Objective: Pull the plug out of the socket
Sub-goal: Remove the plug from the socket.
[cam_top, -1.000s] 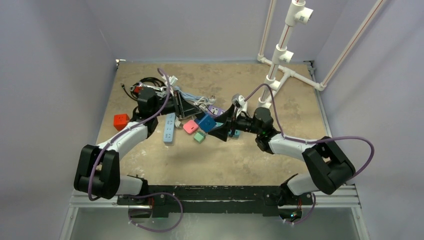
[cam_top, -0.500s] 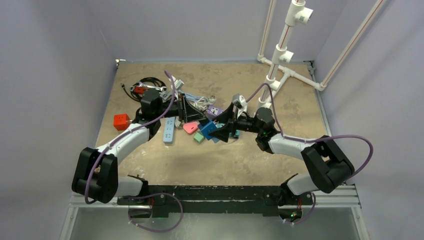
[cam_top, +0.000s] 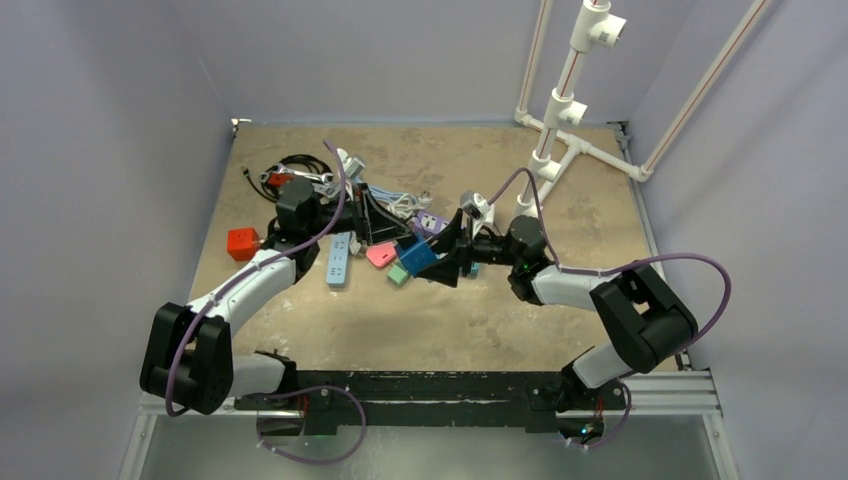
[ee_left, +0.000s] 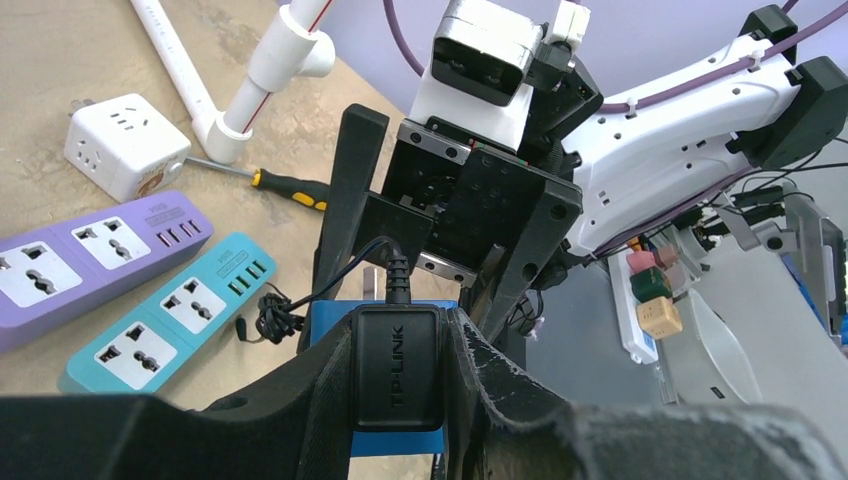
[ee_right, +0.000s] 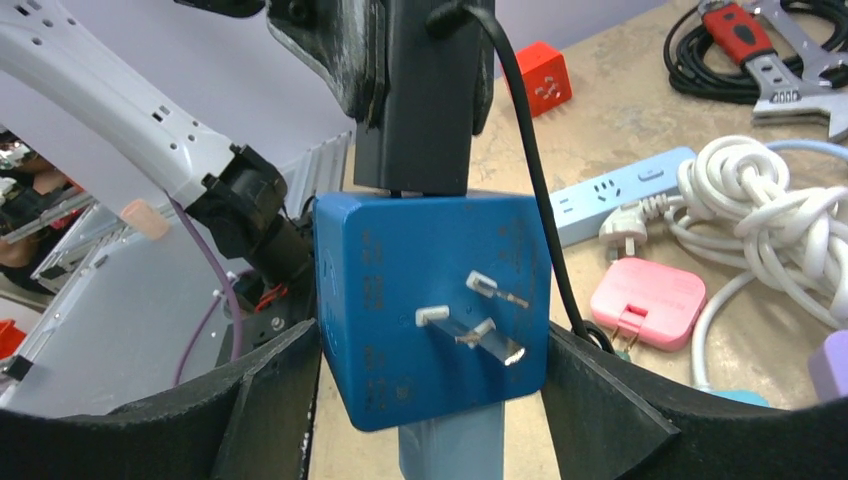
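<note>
A black TP-LINK plug (ee_left: 395, 365) with a thin black cord sits in a blue cube socket (ee_right: 430, 310). The plug's body rests against the cube's top face (ee_right: 415, 110). My left gripper (ee_left: 395, 340) is shut on the plug, one finger on each side. My right gripper (ee_right: 430, 370) is shut on the blue socket, which it holds above the table with its metal prongs facing the camera. In the top view the two grippers meet at the blue socket (cam_top: 418, 257) in mid-table, left gripper (cam_top: 388, 238) behind it and right gripper (cam_top: 440, 262) to its right.
A purple power strip (ee_left: 70, 260), a teal strip (ee_left: 165, 315), a white cube adapter (ee_left: 125, 145) and a screwdriver (ee_left: 285, 188) lie nearby. A pink adapter (ee_right: 650, 300), a white cable coil (ee_right: 770, 220), a light blue strip (cam_top: 339, 257) and a red cube (cam_top: 242, 243) surround the spot. A PVC stand (cam_top: 560, 110) is at back right.
Both grippers have shifted slightly toward the near side with the plug and the blue socket still together. The right gripper has hardly moved sideways.
</note>
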{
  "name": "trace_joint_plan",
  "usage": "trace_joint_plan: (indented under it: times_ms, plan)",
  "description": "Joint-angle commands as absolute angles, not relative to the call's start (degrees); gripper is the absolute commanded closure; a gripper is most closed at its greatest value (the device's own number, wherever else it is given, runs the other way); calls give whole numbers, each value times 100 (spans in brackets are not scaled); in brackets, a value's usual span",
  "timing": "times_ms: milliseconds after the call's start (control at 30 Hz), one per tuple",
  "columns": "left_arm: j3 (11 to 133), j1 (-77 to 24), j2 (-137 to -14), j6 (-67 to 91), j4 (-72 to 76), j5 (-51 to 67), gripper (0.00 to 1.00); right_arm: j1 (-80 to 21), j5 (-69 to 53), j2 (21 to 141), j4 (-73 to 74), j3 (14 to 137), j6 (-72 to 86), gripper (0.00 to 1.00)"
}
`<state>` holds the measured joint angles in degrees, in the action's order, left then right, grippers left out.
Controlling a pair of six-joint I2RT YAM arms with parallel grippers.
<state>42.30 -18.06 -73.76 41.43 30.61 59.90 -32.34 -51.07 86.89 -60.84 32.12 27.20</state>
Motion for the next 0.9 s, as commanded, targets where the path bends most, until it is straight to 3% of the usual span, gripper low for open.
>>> trace_joint_plan:
  times_ms: [0,167,333,500,767,867]
  plan:
    - [4293,-1948,-7305,4188,3465,6189,100,-3217,-5280,8596,-6745,3193,3005,19]
    - [4455,-2254,-7249,3494,2637,6192,100,-3217,-5232,8546,-7168,3065,3293,19]
    - [4509,-2285,-7239,3350,2464,6116,100,-3218,-5211,8559,-7092,3084,3270,39]
    - [4522,-2279,-7216,3346,2481,6069,100,-3218,-5238,8561,-7095,3101,3301,43]
    - [4471,-2014,-6897,3343,2562,5961,100,-3218,-5293,8523,-7031,3106,3232,100]
    - [4415,-1839,-6847,3564,2854,5988,100,-3230,-5314,8455,-6688,3185,2936,100]
